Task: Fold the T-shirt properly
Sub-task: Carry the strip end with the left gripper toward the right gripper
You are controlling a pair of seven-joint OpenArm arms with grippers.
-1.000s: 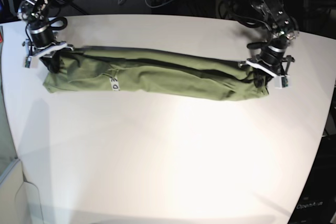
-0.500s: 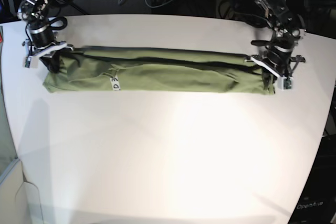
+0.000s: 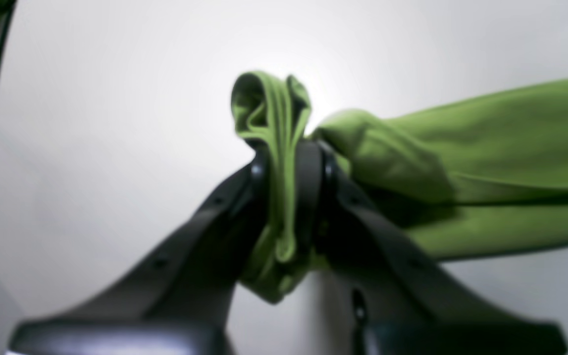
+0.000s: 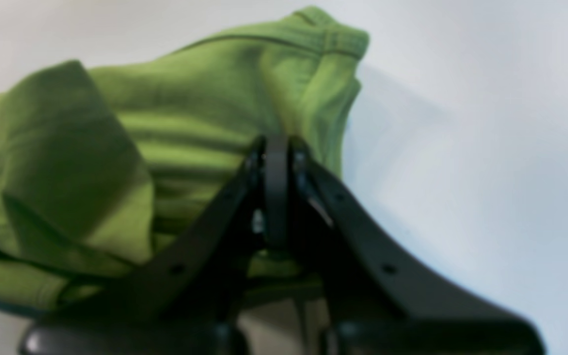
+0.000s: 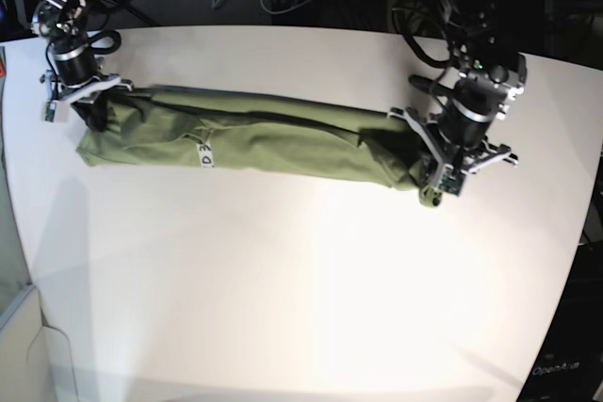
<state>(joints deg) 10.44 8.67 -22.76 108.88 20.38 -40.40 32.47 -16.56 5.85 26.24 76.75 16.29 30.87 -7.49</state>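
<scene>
The T-shirt [image 5: 254,134] is lying across the far part of the white bench [image 5: 301,298], gathered into a long narrow band running between the two arms. The left hand [image 3: 286,162] is pinching a bunched fold of green cloth at one end, with the fabric poking out past its fingertips. The right hand [image 4: 276,162] is pressed together at the other end, sitting against the cloth; whether any fabric is caught between its fingers is unclear.
</scene>
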